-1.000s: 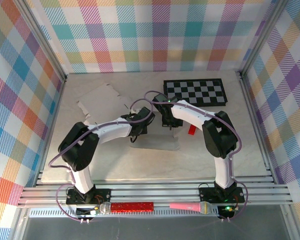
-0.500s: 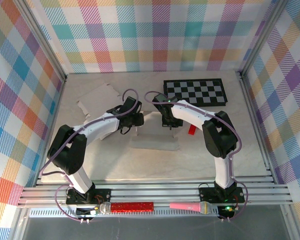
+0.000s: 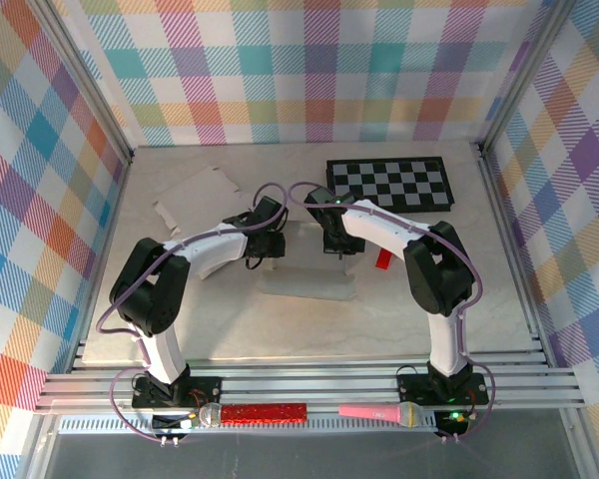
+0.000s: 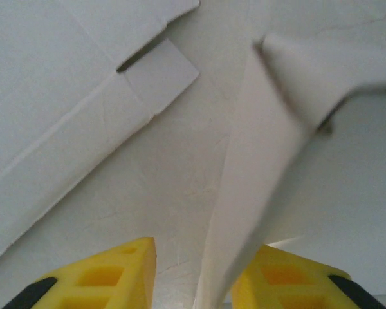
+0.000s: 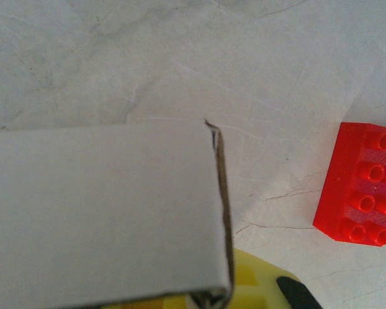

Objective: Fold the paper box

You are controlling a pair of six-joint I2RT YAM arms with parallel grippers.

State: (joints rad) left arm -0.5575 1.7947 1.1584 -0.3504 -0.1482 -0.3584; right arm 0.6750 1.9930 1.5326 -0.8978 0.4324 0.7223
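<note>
Paper box (image 3: 314,284) at mid-table, between my two pincers.
At the far left a flat cardboard sheet (image 3: 195,195) lies apart from it. My left pincer (image 4: 194,273) straddles a raised flap: the flap leans against one yellow finger (image 4: 289,283) and a gap shows on the other side, so I am open, not clamping. My right pincer (image 3: 337,244) is closed on the box's upright wall at its far edge. Near it on the right lies a red building brick (image 5: 360,183), with a checkerboard (image 3: 389,183) beyond.

Centre: paper box (image 3: 309,284); checkerboard (image 3: 389,185) behind-right; brick (image 3: 381,260) right; flat cardboard (image 3: 195,198) left-behind.
</note>
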